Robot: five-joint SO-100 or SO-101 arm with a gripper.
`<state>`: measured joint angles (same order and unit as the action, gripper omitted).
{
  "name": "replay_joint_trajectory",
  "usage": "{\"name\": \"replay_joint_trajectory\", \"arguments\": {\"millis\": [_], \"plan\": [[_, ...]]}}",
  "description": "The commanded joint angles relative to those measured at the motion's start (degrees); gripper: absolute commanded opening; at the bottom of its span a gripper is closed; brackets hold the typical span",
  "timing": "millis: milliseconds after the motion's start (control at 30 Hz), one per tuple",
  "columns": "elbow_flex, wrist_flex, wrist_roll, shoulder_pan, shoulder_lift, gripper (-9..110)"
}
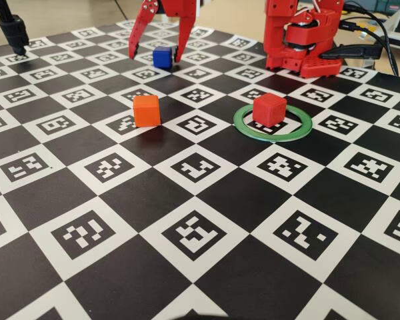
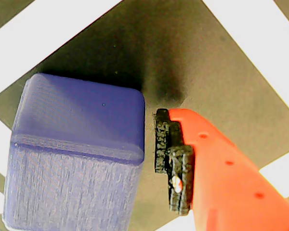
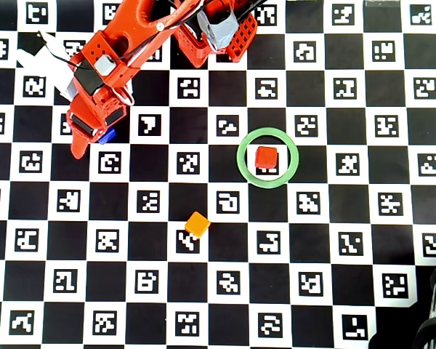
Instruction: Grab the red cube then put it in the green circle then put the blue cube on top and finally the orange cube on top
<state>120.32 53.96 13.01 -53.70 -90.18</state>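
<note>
Between my two red fingers, at the far side of the checkerboard tabletop [image 1: 207, 200], the small deep-blue plain-faced cube [image 1: 163, 57] is sitting on the board, and my gripper [image 1: 155, 48] is standing spread wide around it, holding nothing. From the fixed view, one fingertip is hanging to the cube's left with a clear gap and the other is coming down just at its right edge. Through the wrist view the blue cube [image 2: 77, 154] is filling the left half, and my one visible finger [image 2: 221, 168] with its black pad is lying just beside the cube's right face, a thin dark gap showing between them; I judge the cube is off-centre toward that finger, so closing should pull the far finger across to it. The cube has no long axis to line up with.

Across the board, the small matte red cube [image 1: 269, 109] is already sitting inside the thin flat green ring [image 1: 243, 125], where I am taking the blue one next. The bright orange cube [image 1: 147, 110] is waiting apart from both, nearer the camera.

From overhead my arm is covering the blue cube [image 3: 107, 137] almost wholly, only a sliver showing. My second finger is out of the wrist view, and I cannot tell how low my fingertips are sitting against the cube's height.
</note>
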Motion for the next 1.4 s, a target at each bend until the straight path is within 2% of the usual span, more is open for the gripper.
{"name": "replay_joint_trajectory", "arguments": {"millis": [0, 567, 1367], "plan": [[-2.5, 0.2, -2.3, 0.8, -0.9, 42], [-3.1, 0.4, -9.7, 1.2, -0.5, 42], [-3.3, 0.7, -13.7, 2.2, -0.3, 42]]}}
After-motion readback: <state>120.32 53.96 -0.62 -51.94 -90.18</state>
